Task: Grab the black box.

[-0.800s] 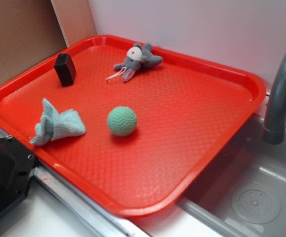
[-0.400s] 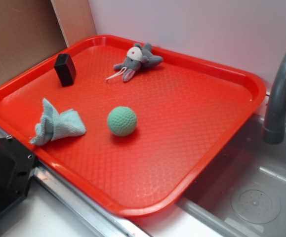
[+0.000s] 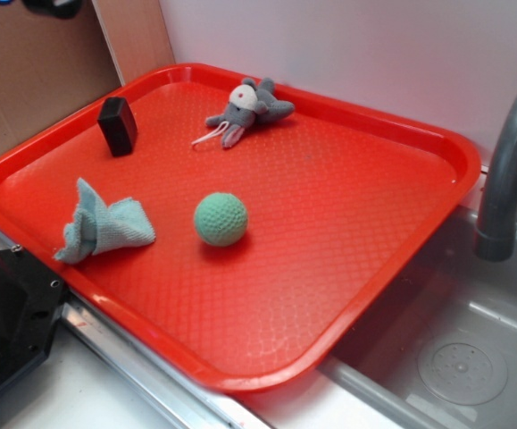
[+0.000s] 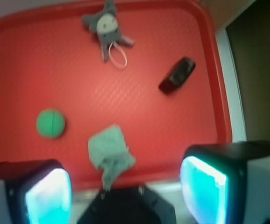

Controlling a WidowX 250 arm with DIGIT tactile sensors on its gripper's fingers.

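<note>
The black box point(image 3: 117, 125) stands on end near the far left corner of the red tray point(image 3: 329, 206). In the wrist view it lies at the upper right point(image 4: 177, 74) on the tray point(image 4: 172, 121). My gripper point(image 4: 125, 196) is high above the tray's near edge, well away from the box. Its two fingers with cyan pads point(image 4: 48, 196) stand wide apart and hold nothing. In the exterior view only a dark bit of the arm point(image 3: 53, 6) shows at the top left edge.
On the tray lie a green ball point(image 3: 220, 219), a crumpled pale blue cloth point(image 3: 102, 228) and a grey toy mouse point(image 3: 247, 109). A large black device point(image 3: 4, 313) sits at the tray's front left. A grey faucet point(image 3: 508, 161) and sink point(image 3: 454, 340) are at right.
A dark part of the arm has come into the top left corner of the exterior view. The things on the tray have not moved.
</note>
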